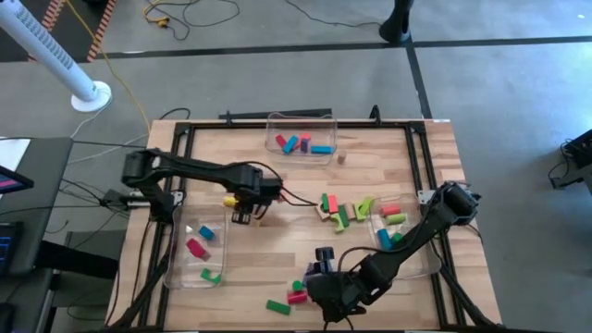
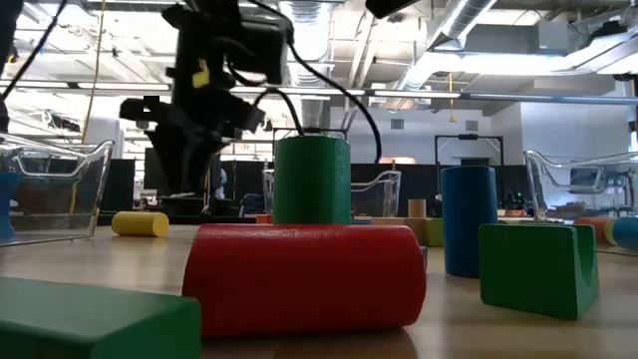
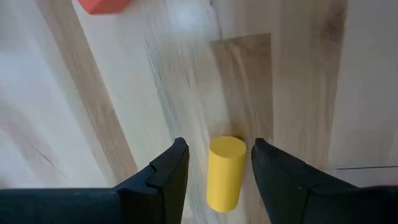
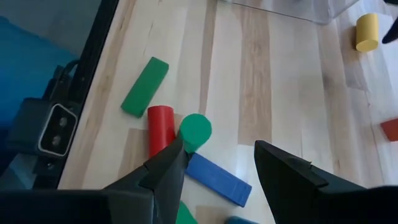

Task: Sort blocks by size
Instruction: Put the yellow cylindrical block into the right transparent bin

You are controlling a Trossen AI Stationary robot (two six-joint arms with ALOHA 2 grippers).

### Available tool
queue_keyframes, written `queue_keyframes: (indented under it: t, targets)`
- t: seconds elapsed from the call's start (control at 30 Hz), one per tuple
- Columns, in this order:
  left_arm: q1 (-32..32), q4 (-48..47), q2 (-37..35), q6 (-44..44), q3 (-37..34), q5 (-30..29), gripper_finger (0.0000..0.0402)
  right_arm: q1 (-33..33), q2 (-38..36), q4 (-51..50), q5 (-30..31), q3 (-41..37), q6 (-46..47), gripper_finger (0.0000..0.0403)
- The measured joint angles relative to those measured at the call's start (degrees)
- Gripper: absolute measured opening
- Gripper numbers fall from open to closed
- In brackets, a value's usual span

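A yellow cylinder block [image 3: 225, 173] lies on its side on the wooden table [image 1: 277, 254], left of centre. My left gripper [image 3: 219, 144] points down over it, open, one finger on each side and clear of it; the low view shows the gripper [image 2: 189, 175] above the cylinder [image 2: 140, 223]. My right gripper [image 4: 217, 152] hovers open near the table's near edge, over a red cylinder [image 4: 160, 127], a green cylinder [image 4: 195, 130], a blue bar [image 4: 217, 179] and a green bar [image 4: 144, 86]. More blocks [image 1: 344, 209] lie in a loose pile right of centre.
Three clear bins stand on the table: one at the far edge [image 1: 301, 137], one at the left [image 1: 199, 250], one at the right [image 1: 398, 231], each holding a few blocks. A black frame [image 1: 176, 148] runs around the table. An orange-red block [image 3: 102, 5] lies beyond the yellow cylinder.
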Motion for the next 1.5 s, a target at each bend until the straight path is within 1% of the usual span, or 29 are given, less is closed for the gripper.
queue_keyframes:
  t: [0.1, 0.23, 0.4, 0.67, 0.77, 0.87, 0.9, 1.0, 1.07, 1.2, 1.3, 1.5]
  targets:
    - [1.1, -1.0, 2.7, -1.2, 2.0, 0.0, 0.0167, 0.3, 0.0, 0.0, 0.0, 0.0, 0.0, 0.0221]
    - [2.1, -1.0, 4.4, -2.1, 2.3, 0.2, 0.0167, 0.3, 0.0, 0.4, 0.0, -0.3, 0.0, 0.0221]
    - [3.0, -1.9, 4.6, -6.2, 2.0, 0.2, 0.0167, 0.1, 0.0, 0.8, 0.0, -2.5, 0.5, 0.0221]
    - [2.8, -2.8, 4.6, -7.4, 1.9, 0.9, 0.0167, -1.4, 0.0, 1.6, 0.0, -4.0, 2.6, 0.0221]
    - [2.9, -2.7, 4.6, -6.5, 0.7, 1.0, 0.0167, -1.7, 0.0, 1.6, 0.0, -4.1, 2.6, 0.0221]
    - [3.5, -2.5, 4.6, -5.4, -2.4, 1.5, 0.0167, -2.0, 0.0, 1.6, 0.0, -4.1, 2.6, 0.0221]
    - [3.9, -2.4, 4.6, -5.4, -3.5, 1.0, 0.0167, -2.0, 0.0, 1.6, 0.0, -4.1, 2.6, 0.0221]
    - [4.5, -2.0, 4.6, -5.8, -5.7, -4.0, 0.0167, -2.0, 0.0, 1.6, 0.0, -4.1, 2.6, 0.0221]
    - [4.6, -1.9, 4.6, -6.2, -6.4, -4.1, 0.0167, -2.0, 0.0, 1.6, 0.0, -4.1, 2.6, 0.0221]
    - [4.5, 1.4, 4.6, -3.9, -7.2, -1.4, 0.0167, -2.4, 0.0, 1.6, 0.0, -4.1, 2.6, 0.0221]
    - [4.4, 2.7, 4.6, -3.2, -7.3, -1.5, 0.0167, -2.5, 0.0, 1.7, 0.0, -4.1, 2.6, 0.0221]
    - [4.5, 2.9, 3.9, -4.0, -7.3, -7.4, 0.0167, -2.5, 0.0, 1.7, 0.0, -4.1, 2.6, 0.0221]
